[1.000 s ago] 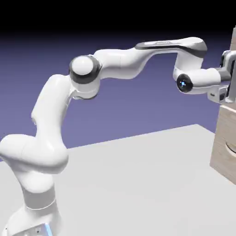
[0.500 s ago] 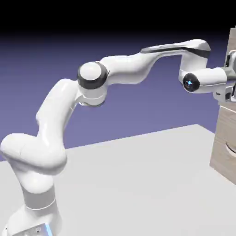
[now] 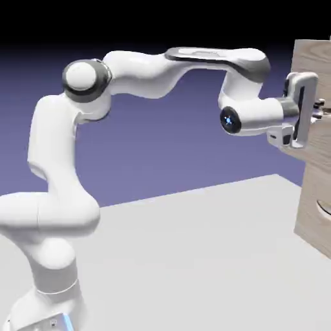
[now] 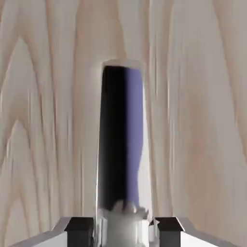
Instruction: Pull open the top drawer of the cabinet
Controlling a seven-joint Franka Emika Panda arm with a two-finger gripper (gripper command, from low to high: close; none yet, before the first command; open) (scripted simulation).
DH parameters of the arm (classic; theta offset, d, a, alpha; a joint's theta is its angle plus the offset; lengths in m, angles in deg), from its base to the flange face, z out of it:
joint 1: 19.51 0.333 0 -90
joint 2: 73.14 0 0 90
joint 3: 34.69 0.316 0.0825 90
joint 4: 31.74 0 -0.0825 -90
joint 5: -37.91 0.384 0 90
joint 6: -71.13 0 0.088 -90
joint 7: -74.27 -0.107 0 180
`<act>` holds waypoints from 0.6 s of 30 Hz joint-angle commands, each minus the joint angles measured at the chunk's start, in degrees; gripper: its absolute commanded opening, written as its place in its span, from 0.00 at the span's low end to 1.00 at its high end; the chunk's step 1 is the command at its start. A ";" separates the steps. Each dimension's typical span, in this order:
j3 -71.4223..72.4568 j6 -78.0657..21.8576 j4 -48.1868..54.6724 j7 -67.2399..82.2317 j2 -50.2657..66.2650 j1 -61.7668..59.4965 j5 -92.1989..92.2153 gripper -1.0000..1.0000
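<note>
- The fingers (image 4: 123, 232) are closed in on the handle (image 4: 120, 140), one black pad to each side of it, with no gap that I can make out; they've got hold of the bar near its end at the bottom of the hand view.
- That handle is a shiny upright strip in the hand view, running away from between the fingers toward the middle, mirroring black down one side and blue-violet down the other.
- Right behind the fingers' grip is the top drawer (image 4: 202, 116), pale wood with long wavy grain, filling the hand view on both sides of the handle.
- From the side, the top drawer stands out toward the arm, its front further to the exterior view's left than the lower drawer (image 3: 314, 184), so it's partly open.
- Below the fingers sits that lower drawer, with a curved handle (image 3: 324, 208) cut off by the exterior view's right edge.
- The cabinet (image 3: 311, 229) itself shows only in part, at the exterior view's right; how deep it goes I can't tell.
- Back from the fingers, the white arm (image 3: 139, 72) reaches across high up, bent at its joints, well above the pale grey table (image 3: 187, 258).
</note>
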 commanded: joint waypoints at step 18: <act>-31.74 -7.22 -25.11 -3.56 -8.42 32.02 -3.96 1.00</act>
